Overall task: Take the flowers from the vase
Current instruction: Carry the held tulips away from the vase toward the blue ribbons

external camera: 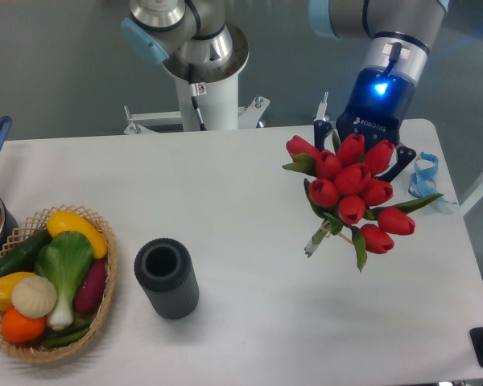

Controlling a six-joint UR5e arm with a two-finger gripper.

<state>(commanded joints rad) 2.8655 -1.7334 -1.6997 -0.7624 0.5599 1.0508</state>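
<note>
Red flowers (352, 191) are hanging in the air at the right side of the desk (225, 201), right under the hand (362, 149), which is gripping them. Their stems are pointing down and left. The vase (167, 278) is standing empty, far off left.

Bright, even overhead light; soft faint shadows beside the vase (167, 278) on the counter (241, 201). Focus slightly soft throughout.

Grey arm, blue-lit black tool (362, 153)
</note>
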